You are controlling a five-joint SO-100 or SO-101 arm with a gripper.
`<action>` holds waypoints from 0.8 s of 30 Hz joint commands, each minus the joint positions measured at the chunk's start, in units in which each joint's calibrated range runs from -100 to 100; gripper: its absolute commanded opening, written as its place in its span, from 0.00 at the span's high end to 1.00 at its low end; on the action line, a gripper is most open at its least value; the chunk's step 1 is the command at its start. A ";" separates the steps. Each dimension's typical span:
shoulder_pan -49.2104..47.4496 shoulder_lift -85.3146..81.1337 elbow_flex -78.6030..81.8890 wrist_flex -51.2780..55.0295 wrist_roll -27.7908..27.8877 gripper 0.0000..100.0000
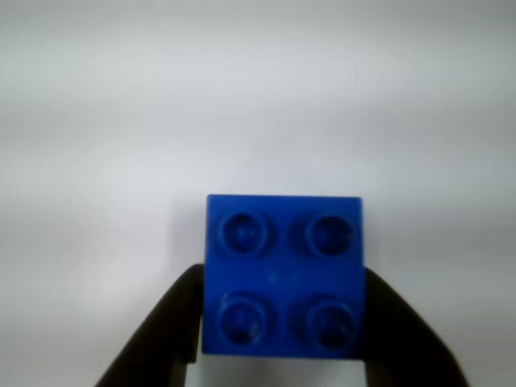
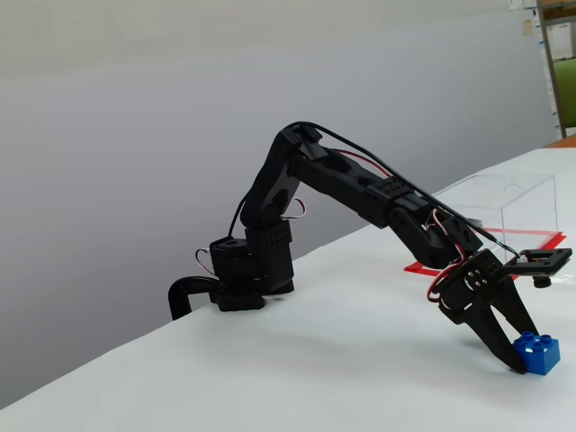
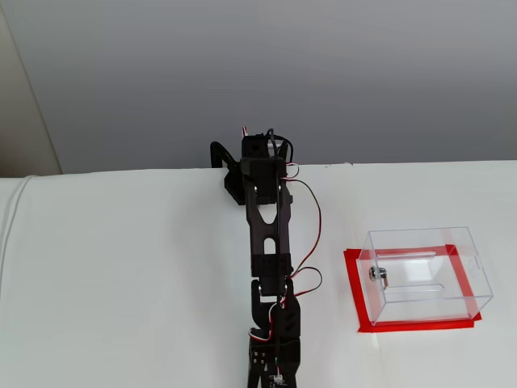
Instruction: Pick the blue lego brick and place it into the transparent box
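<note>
The blue lego brick (image 1: 282, 274) sits in the lower middle of the wrist view, with four round studs on top. Two black fingers (image 1: 165, 330) of the end effector (image 1: 282, 343) come up from the bottom edge, one on each side of the brick, and each one touches a side of it. So the end effector is closed on the brick. In a fixed view the brick (image 2: 538, 353) is at the lower right of the frame, down on the white tabletop (image 2: 270, 378). The end effector (image 2: 515, 362) points down at it, and its dark tips press against opposite sides of the brick. The black arm (image 2: 360, 193) bends up from its base in the middle left of that frame and then reaches down to the right. Thin red and white wires run along it. The transparent box (image 2: 508, 207) stands behind the arm at the right edge, on a red border, and it is well apart from the brick. In another fixed view the arm (image 3: 266, 234) runs straight down the middle of the frame, and its lower end goes off the bottom edge, so the brick and the fingertips do not show there. The box (image 3: 424, 275) is at the lower right of that frame. It has a small silver lock (image 3: 378, 275) on its left wall. The red border (image 3: 353, 291) lies flat on the tabletop (image 3: 121, 283) around the box.
</note>
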 commanded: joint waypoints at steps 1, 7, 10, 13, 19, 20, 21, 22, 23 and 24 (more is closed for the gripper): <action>-0.18 -6.22 -1.72 0.52 0.27 0.83; -1.07 -15.81 5.42 0.61 0.32 0.83; -2.03 -21.84 10.76 0.61 0.37 0.83; -3.21 -27.95 16.54 0.70 0.37 0.83; -4.98 -39.15 26.40 2.96 0.37 0.83; -5.21 -40.84 27.48 4.18 0.37 0.83; -5.28 -42.54 28.39 5.31 0.37 0.83; -5.58 -44.07 29.38 6.44 0.37 0.83; -5.87 -45.68 30.29 7.57 0.37 0.83; -6.02 -47.38 31.19 8.53 0.37 0.83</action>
